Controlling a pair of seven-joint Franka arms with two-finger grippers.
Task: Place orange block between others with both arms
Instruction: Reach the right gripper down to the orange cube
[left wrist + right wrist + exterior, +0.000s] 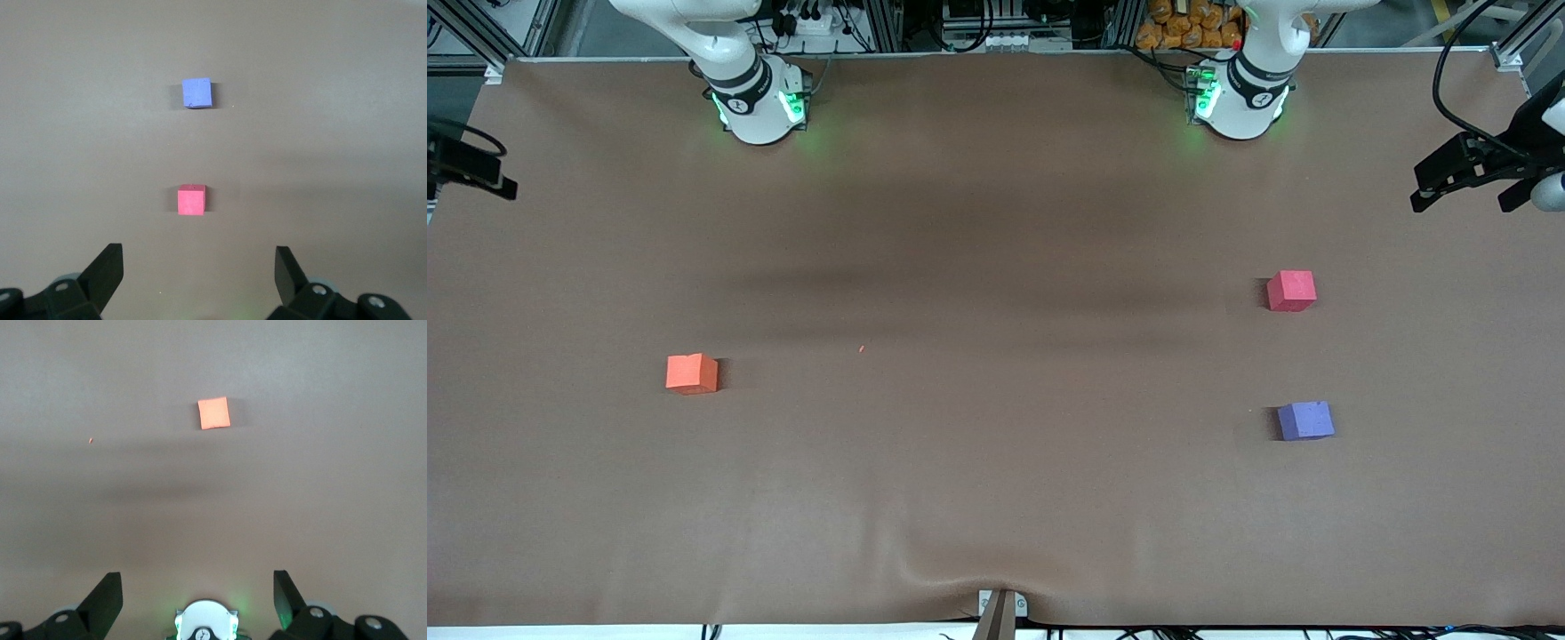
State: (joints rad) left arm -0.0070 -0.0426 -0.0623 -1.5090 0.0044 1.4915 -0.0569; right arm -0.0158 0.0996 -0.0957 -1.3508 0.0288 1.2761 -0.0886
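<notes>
The purple cube (1305,420) lies nearest the front camera, toward the left arm's end of the brown table (996,498). The orange block (692,373) sits alone toward the right arm's end, wide bare cloth between them. The pinkish-red cube (1291,291) is farther back, apart from the purple. The left tool (199,270) and the right tool (197,590) hang released, each half cut off at the picture's edge.

A: Dial centred on the table (996,222), twelve at the robot bases (758,107). Where's the lone block (692,373)?
B: Nine o'clock, toward the right arm's end.
A: And the two cubes?
B: Farther cube (1291,291) at three; nearer cube (1305,420) at four, apart, at its six.
</notes>
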